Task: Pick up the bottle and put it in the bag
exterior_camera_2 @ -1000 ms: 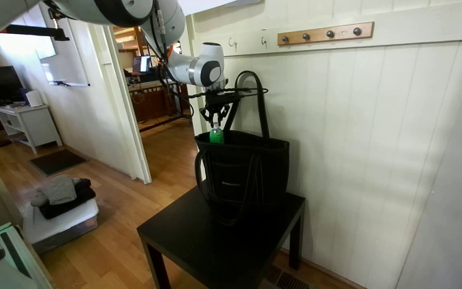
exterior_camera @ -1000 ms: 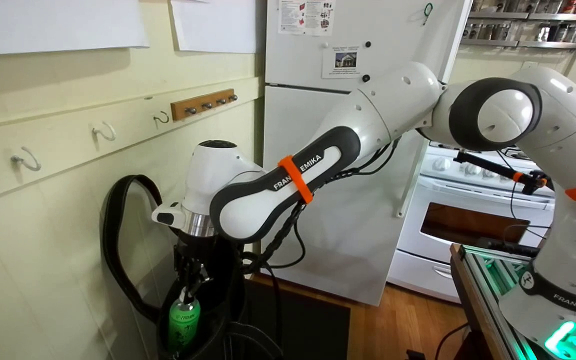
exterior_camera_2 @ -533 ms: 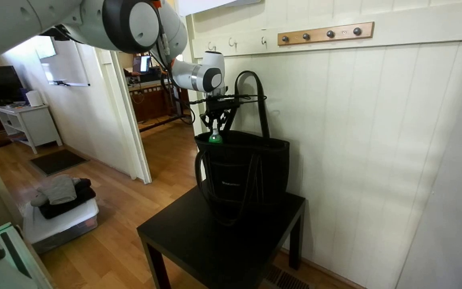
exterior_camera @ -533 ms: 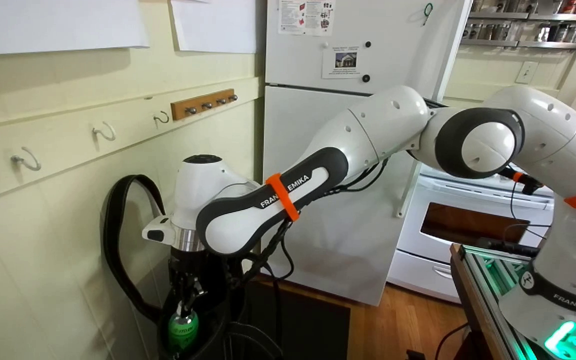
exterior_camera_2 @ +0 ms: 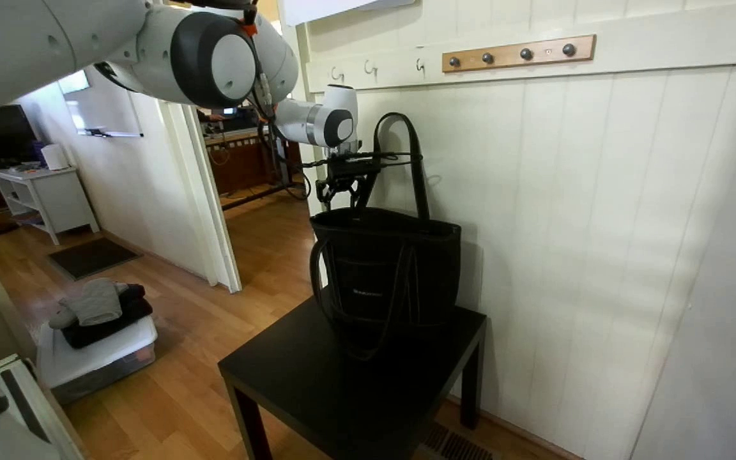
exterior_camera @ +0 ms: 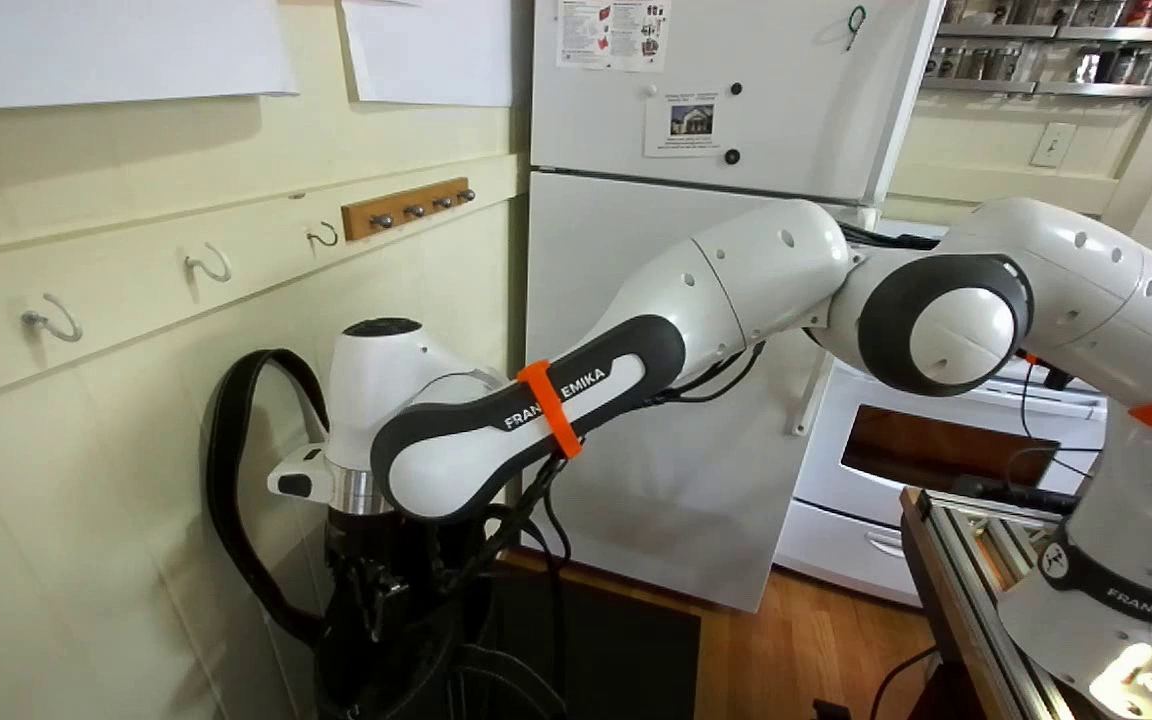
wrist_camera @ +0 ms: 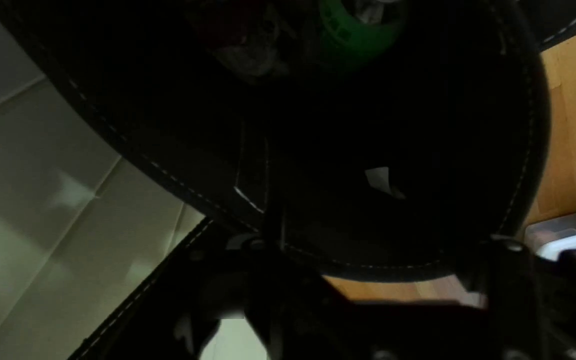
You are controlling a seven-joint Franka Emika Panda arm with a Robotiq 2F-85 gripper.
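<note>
Black fabric on a black side table: tote bag set upright, with shoulder strap looped upward near the panelled wall. Inside this bag, at the far side in the wrist view, green plastic bottle, cut by the view's edge and well apart from the blurred fingers. Cannot tell a standing bottle from a leaning one. Just beside it to the left, also inside, something reddish and whitish, too dim for naming; nearer, a small white patch in the dark.

Over the left end of the bag's mouth in an exterior view, Robotiq gripper, pointing down, with fingers spread wide and only air held between them. Extended from the right in an exterior view, white Franka arm with orange bands, with white refrigerator behind and, farther to the right, an oven. High on the wall at right in an exterior view, wooden peg rail with four knobs. At left on the wooden floor, well apart from the table, storage box with grey and dark fabric on top.
</note>
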